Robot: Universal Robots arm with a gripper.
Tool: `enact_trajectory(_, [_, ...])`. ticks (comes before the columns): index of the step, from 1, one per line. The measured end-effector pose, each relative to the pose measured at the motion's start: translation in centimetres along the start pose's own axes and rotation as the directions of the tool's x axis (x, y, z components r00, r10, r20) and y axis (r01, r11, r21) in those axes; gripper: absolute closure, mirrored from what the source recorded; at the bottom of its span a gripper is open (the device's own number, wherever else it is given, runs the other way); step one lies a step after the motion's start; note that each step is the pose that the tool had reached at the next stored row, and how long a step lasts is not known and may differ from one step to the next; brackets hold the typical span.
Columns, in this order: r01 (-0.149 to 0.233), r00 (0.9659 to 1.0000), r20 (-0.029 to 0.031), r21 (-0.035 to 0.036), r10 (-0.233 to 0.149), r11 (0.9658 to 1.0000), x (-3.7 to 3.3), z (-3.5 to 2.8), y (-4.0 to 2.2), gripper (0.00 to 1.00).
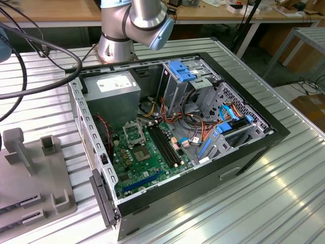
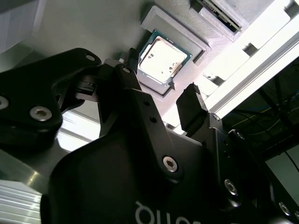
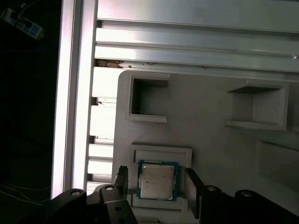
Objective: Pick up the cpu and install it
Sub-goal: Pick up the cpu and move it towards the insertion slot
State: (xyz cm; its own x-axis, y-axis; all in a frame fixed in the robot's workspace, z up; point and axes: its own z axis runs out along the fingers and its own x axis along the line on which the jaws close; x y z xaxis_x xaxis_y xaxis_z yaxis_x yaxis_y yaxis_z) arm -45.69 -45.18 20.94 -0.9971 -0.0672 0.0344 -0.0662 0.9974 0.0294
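- The step in hand is the pick-up, at the point of lining up a grasp. Nothing has been lifted, and I judge that installing has not begun.
- The cpu [image 3: 159, 181] lies flat, metal top up, in a shallow square pocket [image 3: 161, 150] of the grey holder [image 3: 205, 135]. The pocket is close to one edge of that holder, and beyond the edge the ribbed tabletop [image 3: 187, 42] shows.
- The hand [image 3: 157, 171] is spread and carries nothing. Its two fingers [image 3: 122, 182] stand one on each side of the pocket, with the chip between them, and no pad appears to touch it.
- In the second wrist view the cpu [image 2: 164, 59] again sits seated in the holder, framed by the dark fingers [image 2: 190, 105] of the hand [image 2: 161, 79].
- How far above the holder the fingertips stand cannot be told.
- As I judge it, a clean grasp calls for the pads to come level with the chip's thin edges. They must clear the pocket's raised rim, stay centred, and close evenly on two opposite sides.
- The chip offers little height to pinch, so any tilt could catch it against the pocket wall.
- In the exterior view, the socket [image 1: 133, 133] on the green motherboard [image 1: 152, 157] has no chip near it.
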Motion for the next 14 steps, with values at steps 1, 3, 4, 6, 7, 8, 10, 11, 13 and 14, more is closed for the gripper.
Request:
enact_trajectory(1, [0.0, 1.0, 0.0, 0.0, 0.0, 1.0, 0.0, 0.0, 0.0, 0.4])
enact_trajectory(3, [0.0, 1.0, 0.0, 0.0, 0.0, 1.0, 0.0, 0.0, -0.01, 0.4])
enact_trajectory(4, [0.0, 1.0, 0.0, 0.0, 0.0, 1.0, 0.0, 0.01, -0.01, 0.4])
enact_trajectory(6, [0.0, 1.0, 0.0, 0.0, 0.0, 1.0, 0.0, 0.05, -0.06, 0.4])
enact_trajectory(7, [0.0, 1.0, -0.0001, 0.0001, 0.0, 1.0, 0.0, 0.05, -0.1, 0.4])
enact_trajectory(8, [0.0, 1.0, 0.0, 0.0, 0.0, 1.0, 0.01, 0.08, -0.11, 0.4])
enact_trajectory(10, [0.0, 1.0, 0.0, 0.0005, 0.0, 1.0, 0.01, 0.17, -0.14, 0.4])
enact_trajectory(11, [0.0, 1.0, 0.0, 0.001, 0.0, 1.0, 0.01, 0.24, -0.15, 0.4])
enact_trajectory(13, [0.0, 1.0, -0.0001, 0.0021, 0.0, 1.0, -0.01, 0.45, -0.16, 0.4])
enact_trajectory(14, [0.0, 1.0, -0.0007, 0.0095, 0.0, 1.0, -0.02, 0.97, -0.18, 0.4])
